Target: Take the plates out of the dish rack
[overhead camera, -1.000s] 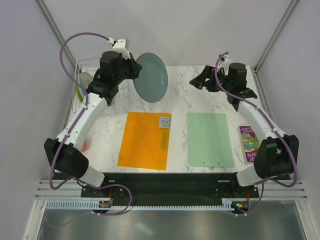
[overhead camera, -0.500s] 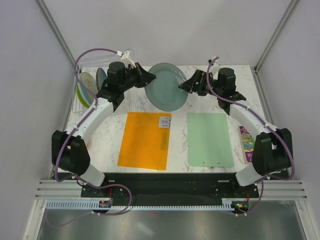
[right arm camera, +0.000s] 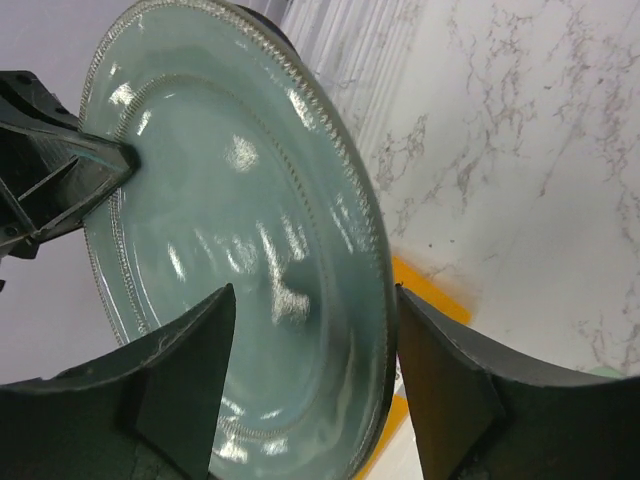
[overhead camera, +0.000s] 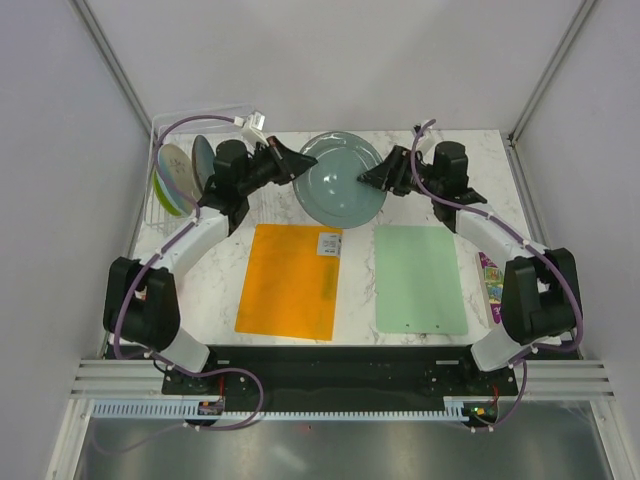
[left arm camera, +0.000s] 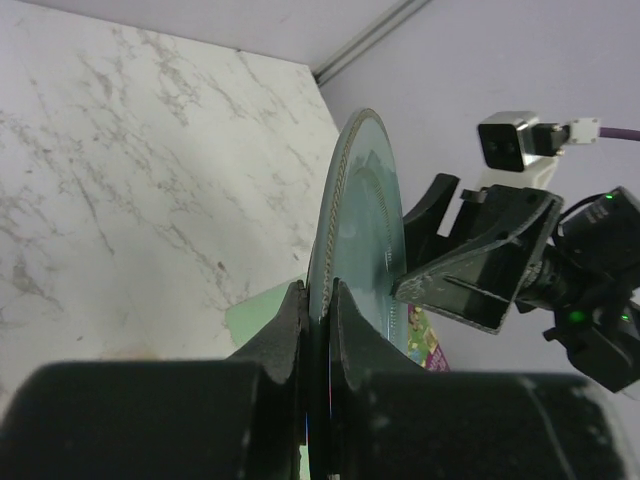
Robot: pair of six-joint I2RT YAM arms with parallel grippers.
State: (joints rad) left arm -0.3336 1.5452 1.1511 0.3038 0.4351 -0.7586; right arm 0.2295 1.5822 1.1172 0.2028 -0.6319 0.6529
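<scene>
Grey-green plate [overhead camera: 340, 180] mid-handover

Orange mat [overhead camera: 290, 285], green mat [overhead camera: 420, 280]: lower centre. Above them, plate now swung out from dish rack [overhead camera: 158, 215] to top centre, left gripper [overhead camera: 297, 160] clamped on its rim. Right gripper [overhead camera: 372, 178] has arrived, jaws straddling opposite rim, not yet pinching. More plates [overhead camera: 180, 172] wait upper left.
</scene>
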